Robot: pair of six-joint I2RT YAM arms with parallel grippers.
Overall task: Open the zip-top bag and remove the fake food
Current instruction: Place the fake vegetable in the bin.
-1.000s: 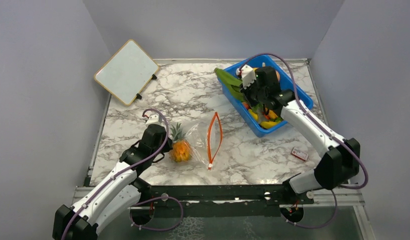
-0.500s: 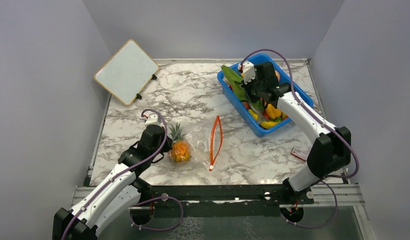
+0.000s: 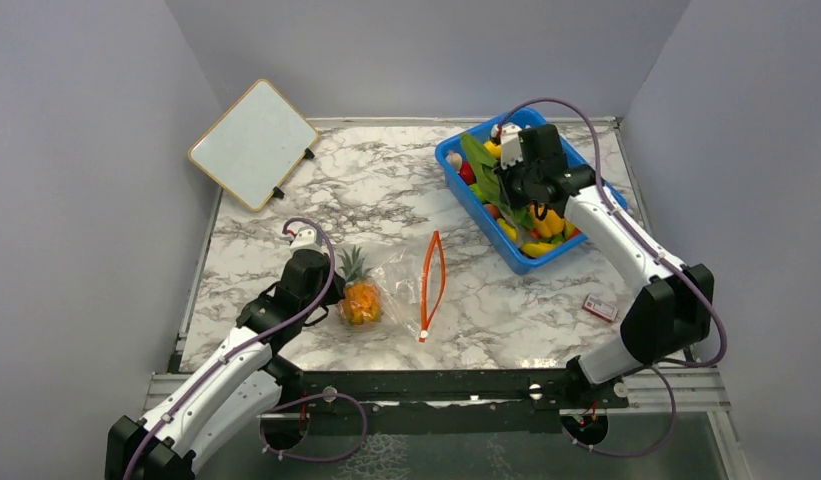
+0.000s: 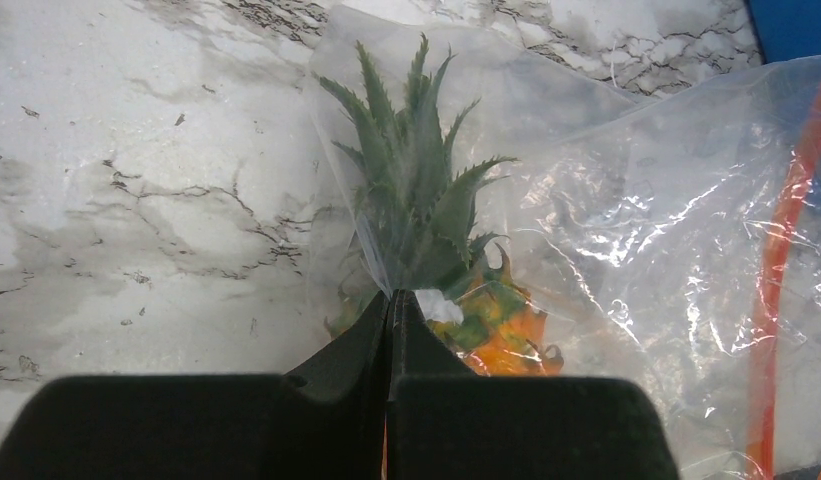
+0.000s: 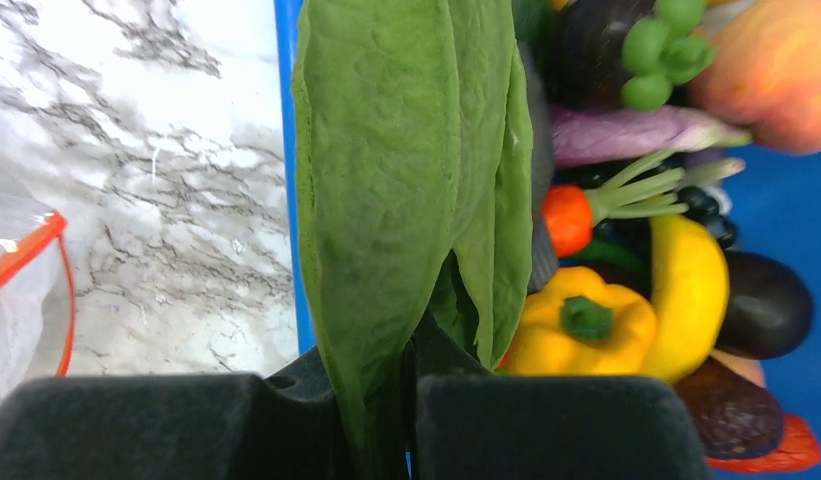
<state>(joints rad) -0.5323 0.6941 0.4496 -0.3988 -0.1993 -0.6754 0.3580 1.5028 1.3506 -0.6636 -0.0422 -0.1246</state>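
The clear zip-top bag (image 3: 401, 282) lies on the marble table, its red-orange zip strip (image 3: 432, 285) standing open. An orange pineapple (image 3: 362, 300) with a green crown (image 4: 416, 190) is inside it. My left gripper (image 3: 333, 298) is shut on the bag's closed end (image 4: 386, 280), next to the pineapple. My right gripper (image 3: 510, 192) is shut on a long green leaf (image 5: 406, 170) and holds it over the blue bin (image 3: 456, 172). The leaf also shows in the top view (image 3: 483, 166).
The blue bin holds several toy foods, among them a yellow pepper (image 5: 581, 322), a banana (image 5: 691, 290) and dark eggplants. A whiteboard (image 3: 253, 143) leans at the back left. A small red box (image 3: 599, 308) lies at the right.
My right gripper has moved slightly to the right over the bin, carrying the green leaf further in. The left gripper, bag and pineapple have not moved.
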